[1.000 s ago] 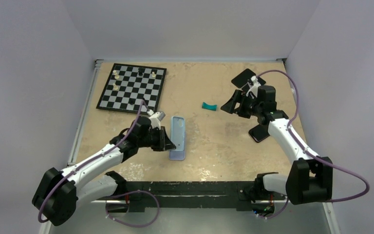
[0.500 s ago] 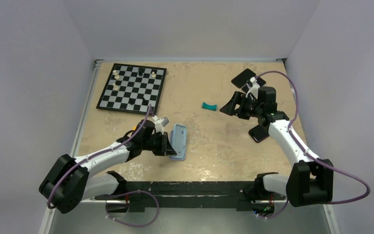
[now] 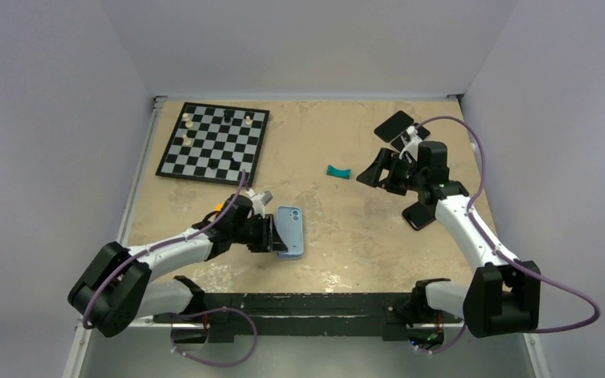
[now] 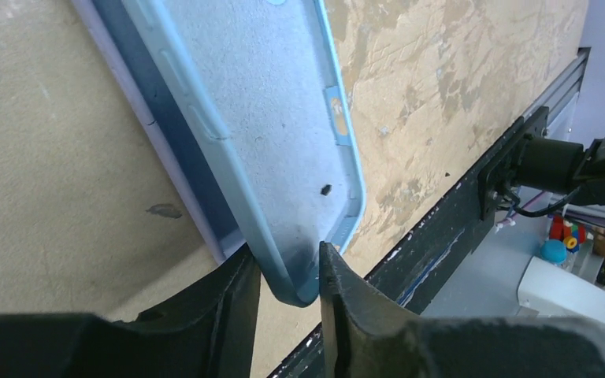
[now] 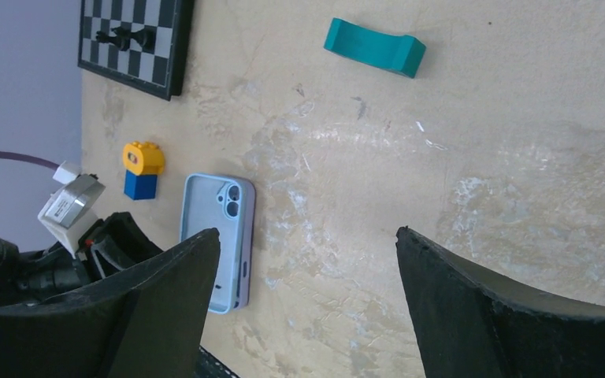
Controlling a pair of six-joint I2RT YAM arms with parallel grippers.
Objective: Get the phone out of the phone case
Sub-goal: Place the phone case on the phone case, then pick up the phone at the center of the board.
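Phone case corner between left gripper fingers

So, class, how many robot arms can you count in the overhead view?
2. The left arm reaches the blue phone case, front left; the right arm stands on the right side.

A pale blue phone case, matt and faintly speckled inside, sits on a tan surface mottled with whitish patches; the lilac edge of the phone shows along one long side. At 11 o'clock, a chessboard in black and white checks with a black rim carries black and cream chess pieces. Toward 2 o'clock, a teal block. At 9 o'clock of the case, a yellow brick and a blue brick. The left arm and right arm are white with black joints, trailing purple cables
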